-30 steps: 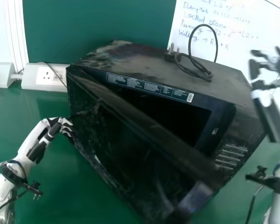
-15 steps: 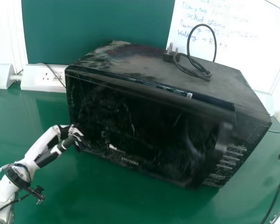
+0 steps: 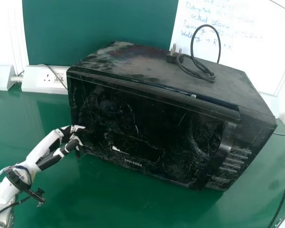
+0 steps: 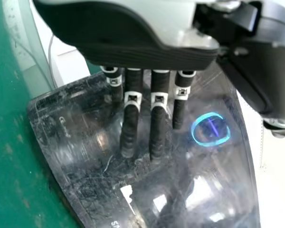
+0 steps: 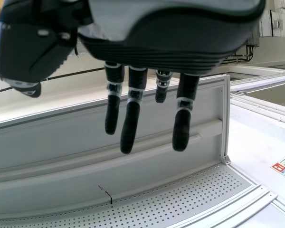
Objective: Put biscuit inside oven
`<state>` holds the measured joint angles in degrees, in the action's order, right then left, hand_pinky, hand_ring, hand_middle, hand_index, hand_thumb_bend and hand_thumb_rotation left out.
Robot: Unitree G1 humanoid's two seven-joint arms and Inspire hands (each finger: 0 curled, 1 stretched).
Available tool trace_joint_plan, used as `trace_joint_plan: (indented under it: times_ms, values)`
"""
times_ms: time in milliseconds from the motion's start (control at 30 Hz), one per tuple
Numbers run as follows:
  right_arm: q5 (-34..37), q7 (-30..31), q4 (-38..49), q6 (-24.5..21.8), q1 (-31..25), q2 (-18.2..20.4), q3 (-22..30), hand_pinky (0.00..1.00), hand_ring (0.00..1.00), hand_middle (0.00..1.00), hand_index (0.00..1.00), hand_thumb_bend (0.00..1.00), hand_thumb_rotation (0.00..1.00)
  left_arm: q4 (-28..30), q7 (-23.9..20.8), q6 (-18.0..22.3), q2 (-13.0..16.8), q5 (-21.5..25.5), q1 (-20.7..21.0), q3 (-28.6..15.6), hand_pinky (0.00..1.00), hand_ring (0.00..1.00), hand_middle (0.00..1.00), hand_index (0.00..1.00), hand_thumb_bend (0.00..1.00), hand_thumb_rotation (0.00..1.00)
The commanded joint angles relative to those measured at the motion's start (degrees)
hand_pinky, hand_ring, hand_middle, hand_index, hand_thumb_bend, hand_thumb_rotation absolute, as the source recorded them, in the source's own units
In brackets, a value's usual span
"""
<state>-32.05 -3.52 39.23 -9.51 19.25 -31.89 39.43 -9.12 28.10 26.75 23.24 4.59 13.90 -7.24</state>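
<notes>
Where your left hand (image 3: 66,148) is: relaxed, at oven door (image 3: 133,118), left side.
Handle (image 3: 223,147): upright, door's right side.
Right hand (image 5: 133,114): released, fingers straight.

The robot's left arm (image 3: 2,194) is shiny white, with a chunky black clamp (image 3: 17,179) around it and a little black screw knob (image 3: 39,192). Thin pale wires (image 3: 2,170) loop out, and a black cable (image 3: 13,204) runs along it. The left hand (image 3: 49,160) is black and white. The right hand (image 5: 171,47) has a smooth grey top, bumpy black ridges and skinny black fingers (image 5: 131,122) with silvery bands.
</notes>
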Motion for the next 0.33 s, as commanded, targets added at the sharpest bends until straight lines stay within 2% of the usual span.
trace_joint_plan:
  times_ms: [0,67,133,300]
  values:
    - [-1.4,0.0,0.5,-1.4,-0.5,-0.8,-0.4,0.25,0.35,0.5,0.67,0.77,0.53,0.4,-0.2,-0.6,0.3,-0.8,0.7,1.3,0.27,0.31,0.41,0.83,0.7,0.01]
    - [-1.5,0.8,1.7,-2.9,-0.3,-0.4,-1.1,0.28,0.39,0.52,0.68,0.77,0.55,-0.4,-0.3,-0.2,0.5,-1.0,0.8,1.2,0.27,0.31,0.41,0.85,0.7,0.02]
    - [-0.6,1.3,2.9,-3.9,-0.2,0.2,-1.7,0.29,0.38,0.5,0.66,0.77,0.53,-1.3,-0.3,0.3,0.6,-1.1,0.9,1.1,0.28,0.32,0.42,0.86,0.69,0.05]
    - [-0.2,1.2,3.4,-5.0,-0.3,0.4,-2.1,0.34,0.44,0.57,0.69,0.79,0.55,-4.3,-0.3,2.4,0.9,-1.2,1.5,0.9,0.28,0.32,0.42,0.87,0.7,0.12]
